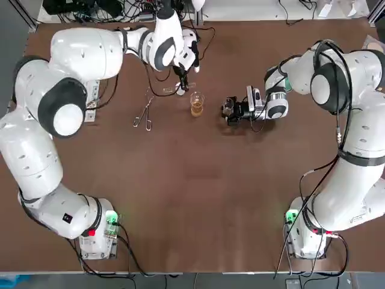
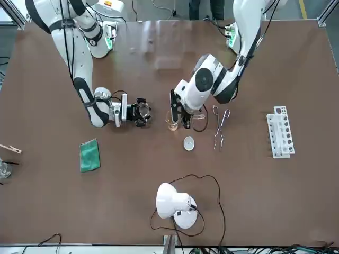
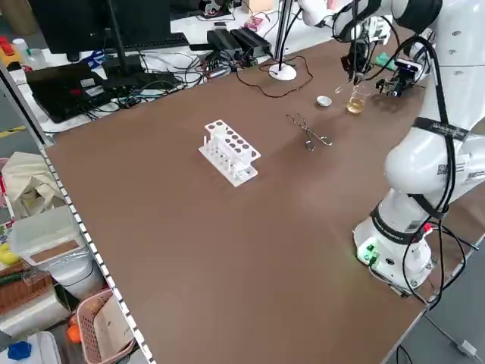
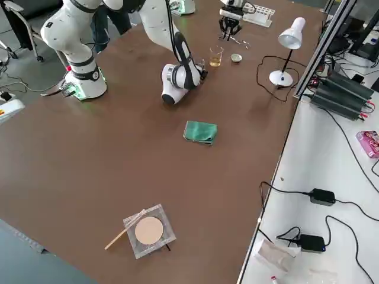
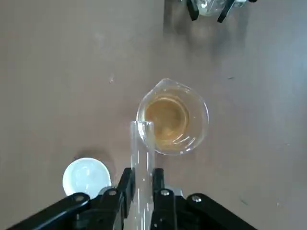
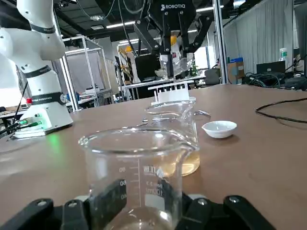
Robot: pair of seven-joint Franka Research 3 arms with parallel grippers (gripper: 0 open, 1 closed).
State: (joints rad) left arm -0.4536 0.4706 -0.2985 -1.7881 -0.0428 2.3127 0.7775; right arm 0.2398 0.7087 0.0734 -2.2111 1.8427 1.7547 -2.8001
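Tube (image 5: 142,153) pinched in left jaws, seemingly above beaker (image 5: 172,117), right jaws clasping empty glass (image 6: 139,172)

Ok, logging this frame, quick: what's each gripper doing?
Left gripper: shut on the test tube.
Right gripper: shut on the empty beaker.

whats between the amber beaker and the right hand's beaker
Bare table only, from amber beaker to the right hand's empty beaker, in the top view.

Left arm (image 1: 66,108) & right arm (image 1: 352,120): glossy white rounded shells, dark grey joint caps; black cables run alongside; green LEDs at bases (image 1: 99,235); left gripper (image 5: 142,176), right gripper (image 6: 144,199) black w/ small silver screws.
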